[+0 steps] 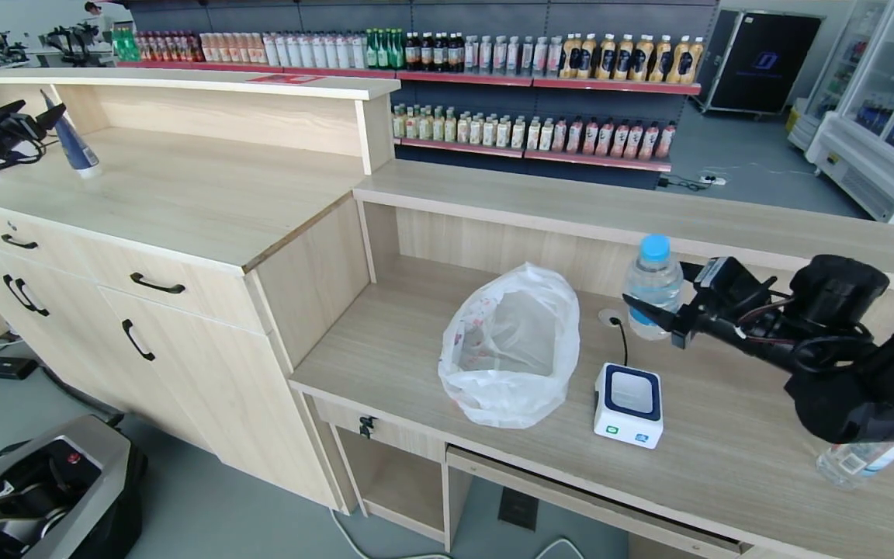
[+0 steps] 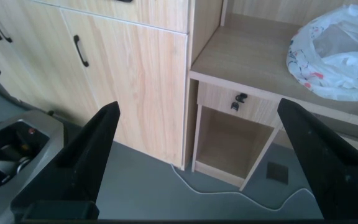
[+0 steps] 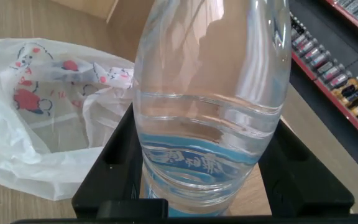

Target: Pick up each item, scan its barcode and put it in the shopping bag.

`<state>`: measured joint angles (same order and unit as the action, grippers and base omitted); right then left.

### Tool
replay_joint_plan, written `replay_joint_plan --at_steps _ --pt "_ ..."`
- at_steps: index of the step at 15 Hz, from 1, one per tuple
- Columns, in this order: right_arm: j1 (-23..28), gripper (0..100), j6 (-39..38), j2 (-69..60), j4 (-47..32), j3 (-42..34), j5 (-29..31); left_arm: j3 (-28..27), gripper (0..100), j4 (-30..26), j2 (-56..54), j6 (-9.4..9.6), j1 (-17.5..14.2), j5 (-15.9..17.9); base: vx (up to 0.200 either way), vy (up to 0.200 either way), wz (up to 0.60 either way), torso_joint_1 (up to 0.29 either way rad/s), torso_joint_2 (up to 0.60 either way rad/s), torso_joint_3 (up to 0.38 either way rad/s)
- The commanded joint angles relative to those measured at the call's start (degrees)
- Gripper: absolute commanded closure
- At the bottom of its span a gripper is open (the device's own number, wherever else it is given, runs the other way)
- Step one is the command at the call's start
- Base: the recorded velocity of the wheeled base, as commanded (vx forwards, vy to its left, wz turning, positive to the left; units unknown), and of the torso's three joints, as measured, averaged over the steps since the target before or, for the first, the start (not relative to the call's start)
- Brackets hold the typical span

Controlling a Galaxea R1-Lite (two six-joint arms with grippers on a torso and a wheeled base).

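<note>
Two water bottles [image 1: 854, 462] [image 1: 653, 283], one shopping bag [image 1: 493, 404], one scanner [image 1: 629, 404], one tube [image 1: 74, 147].

Right arm [image 1: 843, 365]: matte black, bulky rounded joints, looped black cables [image 1: 812, 347]. Left hand [image 2: 197, 155]: black tapered wedge fingers [image 2: 73, 168].

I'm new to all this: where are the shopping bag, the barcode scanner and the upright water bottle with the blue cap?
Shopping bag [image 1: 493, 397]: head view, on its white front wall.
Barcode scanner [image 1: 629, 394]: head view, on its top face.
Water bottle [image 1: 651, 281]: head view, on the clear body below the cap.
</note>
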<state>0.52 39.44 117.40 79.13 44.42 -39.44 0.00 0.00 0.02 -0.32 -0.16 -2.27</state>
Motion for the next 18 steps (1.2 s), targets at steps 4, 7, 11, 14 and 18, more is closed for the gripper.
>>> replay_joint_plan --at_steps 4,7,11,14,18 --pt "15.2 100 -5.2 -29.8 -26.0 -12.4 1.9 0.0 0 0.0 0.0 -0.03 0.0 0.0 0.000 0.000 0.00 0.000 0.00 0.000" --pt "19.3 100 -9.2 -32.1 -26.9 -12.8 1.8 0.0 0 0.0 0.0 -0.03 0.0 0.0 0.000 0.000 0.00 0.000 0.00 0.000" --pt "20.4 100 -12.2 -33.5 -26.5 -12.7 1.8 0.0 0 0.0 0.0 -0.03 0.0 0.0 0.000 0.000 0.00 0.000 0.00 0.000" --pt "20.4 100 -13.3 -33.6 -26.4 -12.5 3.2 0.0 0 0.0 0.0 -0.03 0.0 0.0 0.000 0.000 0.60 -0.002 0.00 0.001" --pt "17.4 100 -19.9 -33.1 -26.3 -11.6 10.8 0.0 0 0.0 0.0 -0.03 0.1 0.0 0.000 0.000 0.60 0.006 0.01 0.005"
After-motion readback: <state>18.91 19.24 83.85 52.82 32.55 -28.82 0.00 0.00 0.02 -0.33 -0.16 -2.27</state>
